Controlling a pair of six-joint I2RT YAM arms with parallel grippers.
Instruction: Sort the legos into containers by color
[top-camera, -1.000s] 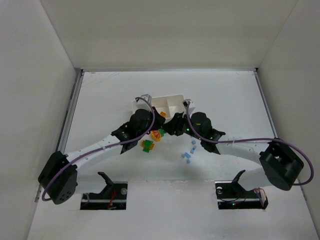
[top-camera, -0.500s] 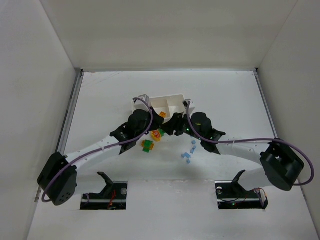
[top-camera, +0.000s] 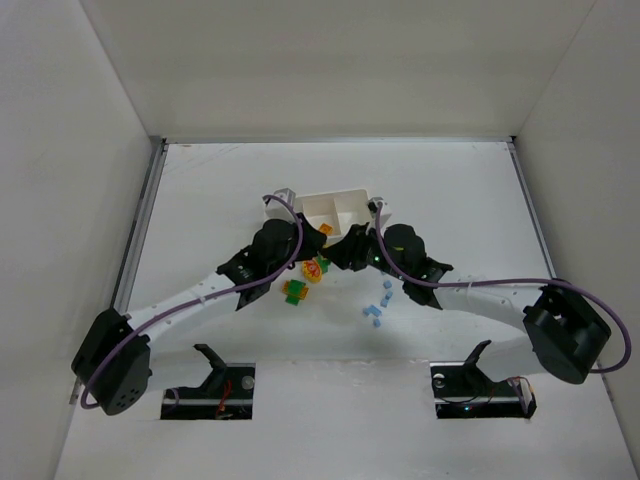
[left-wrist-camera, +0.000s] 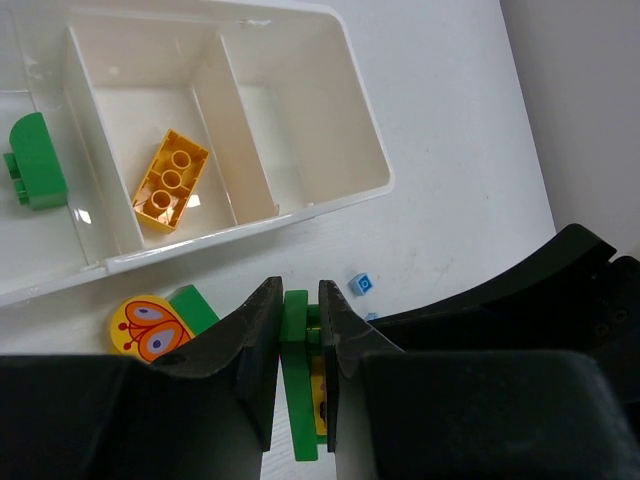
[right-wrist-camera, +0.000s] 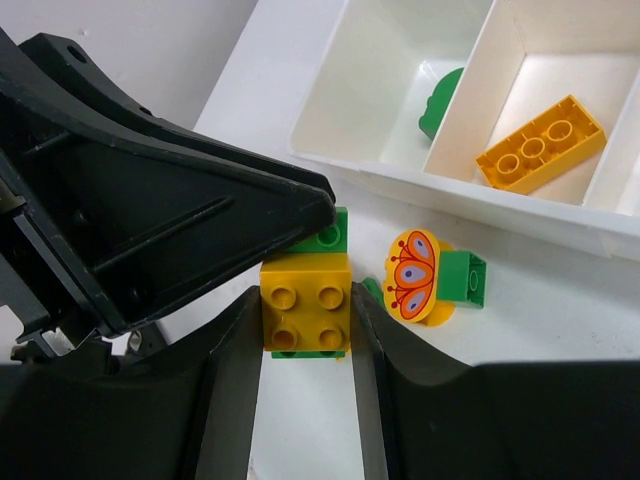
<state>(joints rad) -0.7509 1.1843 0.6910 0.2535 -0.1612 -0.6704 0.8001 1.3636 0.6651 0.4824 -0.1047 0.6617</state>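
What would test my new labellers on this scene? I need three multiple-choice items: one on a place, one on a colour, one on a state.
1. Where is the orange brick?
A) in the middle compartment of the tray
B) in an end compartment
C) held in the air

2. What colour is the piece in the compartment beside it?
A) blue
B) red
C) green

3. How is the left gripper?
A) open
B) shut on the green-and-yellow cluster
C) shut on nothing

Key:
1 A: it lies between the two dividers.
2 C: the green piece lies there.
3 B: its fingers pinch the cluster's green part, while the right gripper clamps the yellow part.
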